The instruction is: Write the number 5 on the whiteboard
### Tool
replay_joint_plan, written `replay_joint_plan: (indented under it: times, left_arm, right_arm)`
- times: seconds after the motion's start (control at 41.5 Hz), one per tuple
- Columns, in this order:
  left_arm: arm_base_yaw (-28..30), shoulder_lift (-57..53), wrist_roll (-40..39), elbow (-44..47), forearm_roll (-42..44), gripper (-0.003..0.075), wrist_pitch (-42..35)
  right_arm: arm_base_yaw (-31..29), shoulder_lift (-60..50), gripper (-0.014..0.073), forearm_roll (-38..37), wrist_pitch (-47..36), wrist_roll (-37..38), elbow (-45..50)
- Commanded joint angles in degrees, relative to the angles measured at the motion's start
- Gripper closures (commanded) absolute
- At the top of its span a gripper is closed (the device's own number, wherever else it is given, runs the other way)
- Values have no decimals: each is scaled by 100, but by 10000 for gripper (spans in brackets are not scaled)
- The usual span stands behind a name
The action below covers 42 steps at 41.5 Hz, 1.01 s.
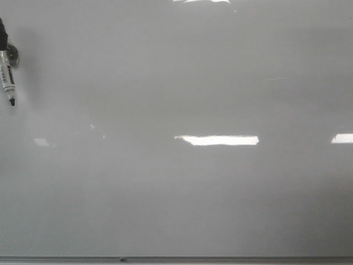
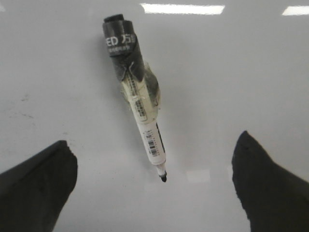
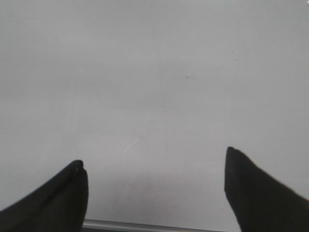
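Your large glossy pale grey-white whiteboard [image 1: 182, 193] fills the front view, a thin grey metal edge strip [image 1: 220, 259] along its bottom, and I can't make out a written 5 on it in any view. At the far left edge of the front view hangs a white marker pen with a black tip [image 1: 8, 77], pointing down at the board. Only your left wrist view shows the pen whole [image 2: 140, 101], black-taped at its upper end, fixed ahead of the left tool [image 2: 154, 188], whose dark fingers [image 2: 36, 186] stand wide apart, gripping nothing. The right tool [image 3: 154, 193] is spread wide too, over bare board.
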Motion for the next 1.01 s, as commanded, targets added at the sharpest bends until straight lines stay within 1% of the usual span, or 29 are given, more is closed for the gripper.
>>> replay_joint_plan:
  times: [0.0, 0.241, 0.651, 0.723, 0.988]
  left_arm:
    - [-37, 208, -2, -178, -79, 103, -832]
    - [-37, 861, -2, -178, -79, 103, -1498]
    - [-37, 1453, -2, -178, -79, 109, -2035]
    - [-37, 1507, -2, -178, -79, 154, -2054]
    - [-37, 1518, -2, -178, -68, 522, -2175]
  right_arm:
    - [-21, 8, -4, 37, -384, -41, -130]
    - [-21, 8, -4, 37, -465, -41, -130]
    - [-21, 8, -4, 37, -471, -44, -130]
    - [-21, 8, -4, 37, -471, -44, -130]
    - [-21, 8, -4, 37, -471, -44, -130]
